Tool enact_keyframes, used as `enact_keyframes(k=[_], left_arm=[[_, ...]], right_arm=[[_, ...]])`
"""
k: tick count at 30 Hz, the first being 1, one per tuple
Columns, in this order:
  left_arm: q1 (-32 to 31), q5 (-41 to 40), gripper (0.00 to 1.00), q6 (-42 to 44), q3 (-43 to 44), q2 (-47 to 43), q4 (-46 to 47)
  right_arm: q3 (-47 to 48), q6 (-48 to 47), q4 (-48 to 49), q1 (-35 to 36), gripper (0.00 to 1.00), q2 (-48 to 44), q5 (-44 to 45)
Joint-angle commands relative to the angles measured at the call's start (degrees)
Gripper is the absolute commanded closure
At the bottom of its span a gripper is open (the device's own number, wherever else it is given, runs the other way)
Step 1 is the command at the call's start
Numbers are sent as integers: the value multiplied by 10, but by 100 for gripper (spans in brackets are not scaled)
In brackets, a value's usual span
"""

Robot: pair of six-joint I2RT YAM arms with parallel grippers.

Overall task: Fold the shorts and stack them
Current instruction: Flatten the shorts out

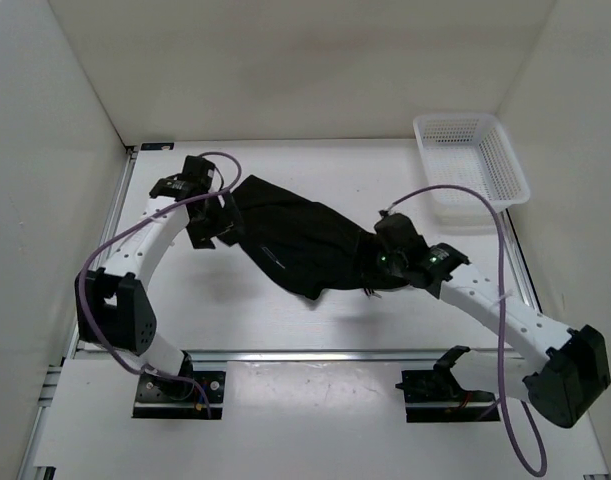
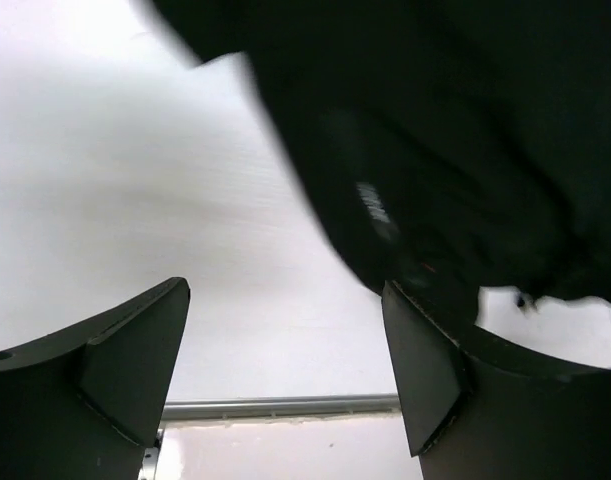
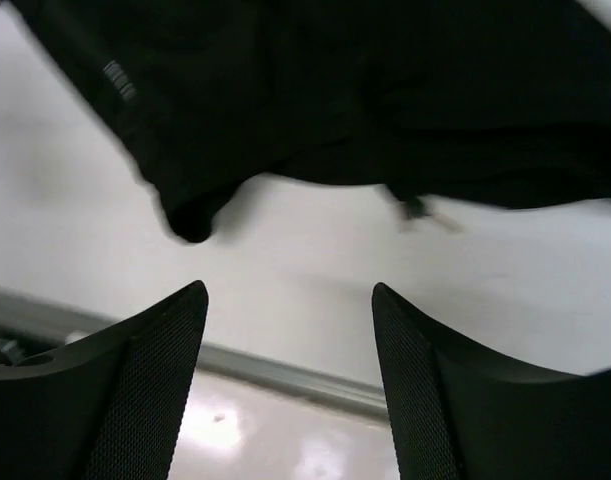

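ok so near to far: R pincer sits at the near-right end of the shorts, jaws apart, nothing betw them, cloth just past the tips. Shorts lie rumpled on the counter, long axis diagonal, near-right to far-left. L pincer is at the far-left end, also wide open & empty, tho the fabric edge looks to overlap the right-hand finger in that view, can't tell if it's touching. So each arm has its own end, neither obv closer to the middle. Imo next grab = both ends, reaching in along that diagonal. Top cam gives the whole layout + basket far right, well apart from the cloth, but hides the jaws under the wrists. Wrist cams show the gaps clearly, and the R one also catches the drawstring tip.
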Motion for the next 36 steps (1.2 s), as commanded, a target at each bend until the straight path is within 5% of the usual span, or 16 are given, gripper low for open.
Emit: enact_keyframes(k=[1,6,17,20,25,26,31,36], left_arm=[[45,36,10,-15,-22,6,39],[52,42,10,-10,-28,12,39],[57,42,9,-10,-64,-21,39],[62,42,9,-5,-69,-27,39],[62,42,9,-5,-82,-33,39],[62,42,9,-5,-82,-33,39],[62,42,9,1,-82,-26,39],[62,42,9,7,-82,5,45]], right_arm=[[-44,162,146,32,24,11,-125],[-136,292,307,50,15,55,-163],[-110,314,416,90,16,214,-135],[-95,314,429,90,29,242,-130],[-76,299,384,90,80,231,-55],[-76,294,360,90,97,216,-44],[-86,241,242,79,100,135,10],[-172,188,101,40,100,-49,63]])
